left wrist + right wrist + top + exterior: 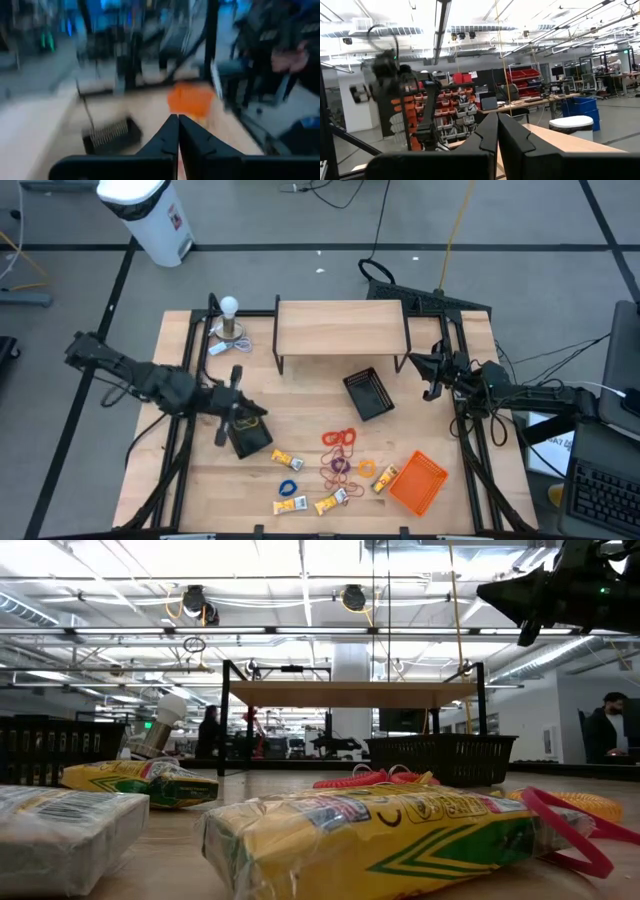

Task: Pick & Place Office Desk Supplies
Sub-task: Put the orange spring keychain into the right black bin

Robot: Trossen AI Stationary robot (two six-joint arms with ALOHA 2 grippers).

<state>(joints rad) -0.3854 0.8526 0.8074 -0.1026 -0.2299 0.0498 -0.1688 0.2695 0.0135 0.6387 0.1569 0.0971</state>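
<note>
Several rubber bands lie flat on the wooden table: red (340, 438), purple (335, 470), orange (367, 467) and blue (289, 487). Yellow-and-white packets (287, 459) (290, 505) (330, 502) lie flat among them, and they fill the foreground of the low view (390, 835). My left gripper (243, 406) is shut with nothing between its fingers (178, 131), raised over the left black mesh tray (250, 438). My right gripper (432, 377) is shut (497, 131) and waits in the air by the table's right edge.
A second black mesh tray (367, 393) stands mid-table and an orange tray (418, 480) at the near right, with a packet (385, 478) beside it. A wooden shelf (340, 330) and a small lamp (230, 320) stand at the far side. Something yellowish (256, 420) lies in the left tray.
</note>
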